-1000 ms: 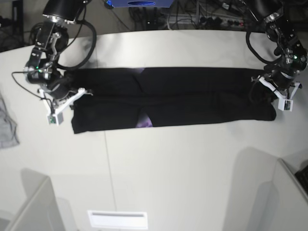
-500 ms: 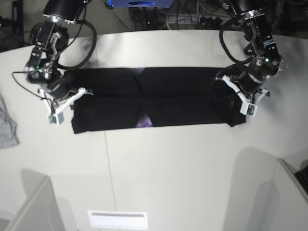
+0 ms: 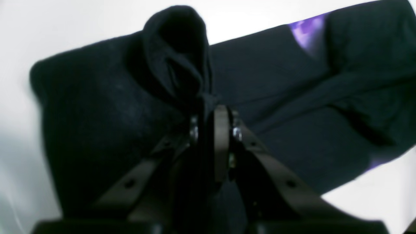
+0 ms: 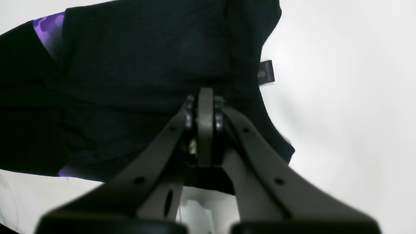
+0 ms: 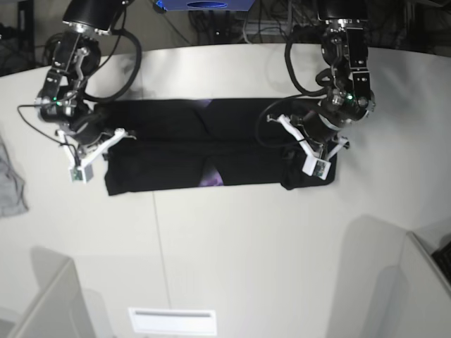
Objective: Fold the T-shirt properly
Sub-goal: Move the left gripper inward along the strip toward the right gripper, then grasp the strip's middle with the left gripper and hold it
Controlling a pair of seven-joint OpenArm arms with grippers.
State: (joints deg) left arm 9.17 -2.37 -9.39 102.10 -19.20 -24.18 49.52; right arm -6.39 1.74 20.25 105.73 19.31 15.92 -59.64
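The black T-shirt lies as a long folded strip across the white table, with a bit of purple print showing at its front edge. My left gripper, on the base view's right, is shut on the strip's right end and holds it doubled back over the strip. In the left wrist view the left gripper pinches a bunched fold of the T-shirt. My right gripper is shut and empty above the strip's left end. In the right wrist view the right gripper is closed above the T-shirt.
A small grey cloth lies at the table's left edge. Cables and a blue box sit behind the table. A white vent plate and grey panels are at the front edge. The table is white.
My left gripper has moved leftwards across the table with the T-shirt's right end, so the strip is shorter and doubled over. The right arm has not moved.
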